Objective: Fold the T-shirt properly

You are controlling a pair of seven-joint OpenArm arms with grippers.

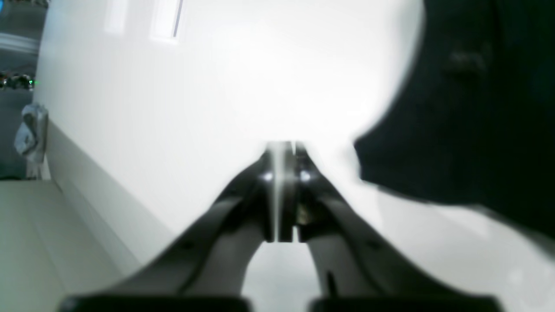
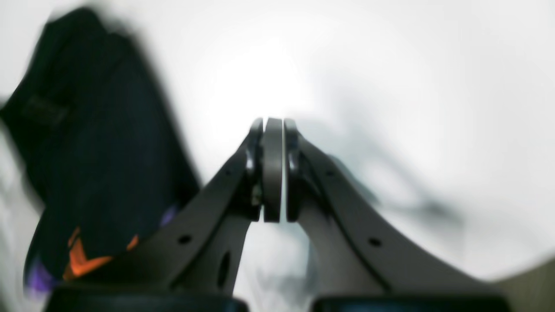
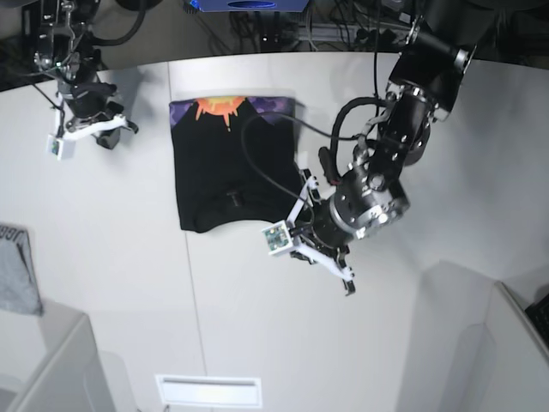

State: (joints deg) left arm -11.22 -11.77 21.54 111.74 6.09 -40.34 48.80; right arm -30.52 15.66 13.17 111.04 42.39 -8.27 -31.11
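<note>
Left gripper (image 3: 330, 257) beside folded T-shirt (image 3: 227, 167)

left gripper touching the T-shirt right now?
Apart. In the left wrist view the shut left gripper has bare white table around its fingers; the T-shirt lies off to one side.

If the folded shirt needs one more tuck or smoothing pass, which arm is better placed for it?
Probably the left. In the base view the left gripper, shut and empty, hangs just beside the T-shirt, near its lower corner. The right gripper, also shut, sits farther off across bare table.
</note>
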